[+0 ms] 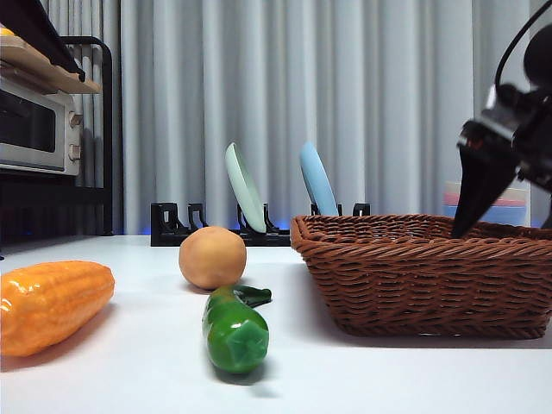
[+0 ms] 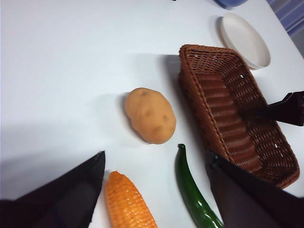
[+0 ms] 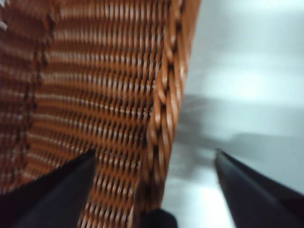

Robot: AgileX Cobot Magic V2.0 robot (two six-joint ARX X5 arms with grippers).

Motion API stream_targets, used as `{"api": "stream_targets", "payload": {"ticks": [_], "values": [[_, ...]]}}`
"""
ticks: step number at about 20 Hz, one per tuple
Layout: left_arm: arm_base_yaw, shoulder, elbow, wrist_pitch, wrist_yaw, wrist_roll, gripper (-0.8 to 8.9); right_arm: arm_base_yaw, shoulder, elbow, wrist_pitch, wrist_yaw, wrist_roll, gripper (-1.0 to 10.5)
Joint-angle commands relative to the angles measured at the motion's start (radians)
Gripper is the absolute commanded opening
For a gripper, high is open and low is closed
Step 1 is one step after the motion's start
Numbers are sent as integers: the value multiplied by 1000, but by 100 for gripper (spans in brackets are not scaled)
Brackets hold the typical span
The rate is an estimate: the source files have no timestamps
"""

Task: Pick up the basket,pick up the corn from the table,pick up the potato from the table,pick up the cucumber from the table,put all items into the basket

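Our right gripper (image 3: 154, 190) hangs with its jaws spread wide astride the basket (image 3: 109, 95), one jaw inside, one outside, the braided rim (image 3: 166, 109) between them. We judge the wicker light, stiff and rough enough to pinch firmly at that rim. Our left gripper (image 2: 154, 190), jaws also open, waits above the corn (image 2: 128, 202), with the cucumber (image 2: 192, 190) and potato (image 2: 149, 115) just ahead.
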Motion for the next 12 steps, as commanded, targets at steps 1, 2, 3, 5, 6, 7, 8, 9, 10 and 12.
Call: {"api": "stream_targets", "payload": {"ticks": [1, 2, 3, 5, 6, 7, 8, 9, 10, 12], "values": [[-4, 2, 3, 23, -16, 9, 351, 6, 20, 2, 23, 9, 10, 65], [-4, 2, 3, 28, -15, 12, 351, 6, 20, 2, 26, 9, 10, -22], [-4, 2, 3, 31, -15, 13, 351, 6, 19, 5, 25, 9, 22, -11], [-5, 11, 3, 42, -15, 13, 351, 6, 13, 26, 12, 9, 52, -11], [-10, 21, 3, 55, -15, 12, 353, 6, 6, 40, 6, 8, 67, -11], [-22, 32, 3, 65, -14, 12, 371, 7, -6, 57, -12, 8, 73, -11], [-38, 48, 3, 78, -15, 12, 414, 8, -21, 80, -37, 5, 73, -11], [-55, 68, 3, 95, -15, 11, 415, 9, -32, 110, -67, 4, 78, -11], [-76, 93, 3, 117, -16, 8, 415, 13, -42, 145, -99, 4, 80, -11], [-122, 152, 5, 174, -37, -12, 415, 15, -61, 224, -163, 5, 79, -11]]}}
